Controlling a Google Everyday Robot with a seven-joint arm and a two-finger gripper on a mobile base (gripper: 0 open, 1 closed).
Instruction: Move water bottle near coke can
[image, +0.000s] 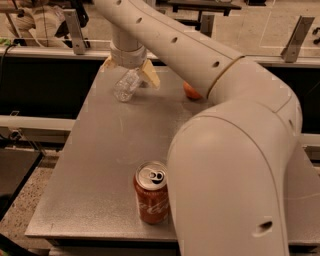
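The clear, crinkled water bottle (125, 87) lies on its side at the far left of the grey table (100, 165). My gripper (129, 75) hangs right over the bottle's far end. Its tan fingers (150, 75) are spread, one on each side of the bottle, so it is open. The red coke can (151, 193) stands upright near the table's front edge, well apart from the bottle. My large white arm (230, 150) covers the right half of the view.
A round red apple (188, 91) sits at the far middle of the table, mostly hidden behind my arm. A metal rail with posts (74, 31) runs behind the table. The table's left edge drops to the floor (20, 210).
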